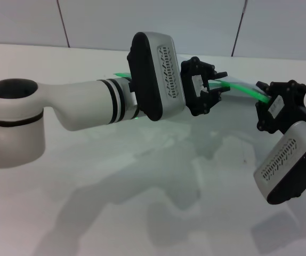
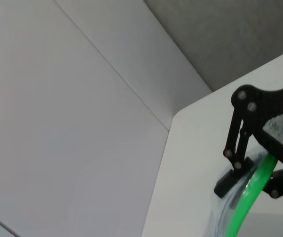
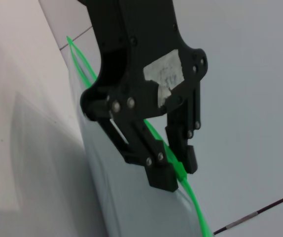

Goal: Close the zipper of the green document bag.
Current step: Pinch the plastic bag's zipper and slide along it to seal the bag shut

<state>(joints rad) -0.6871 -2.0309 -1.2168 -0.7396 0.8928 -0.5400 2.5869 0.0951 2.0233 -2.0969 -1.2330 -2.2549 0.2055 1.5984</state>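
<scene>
White surface (image 1: pixel 142 202), pale panelled wall behind. Green document bag (image 3: pixel 131 207) held up off it between both arms: thin, floppy, light, likely slick. Zipper (image 1: pixel 243 87) edge is the stiffest hold. Left end effector (image 1: pixel 212 90) closing on the zipper strip; right end effector (image 2: pixel 252 185) pinches the strip's far end.
</scene>
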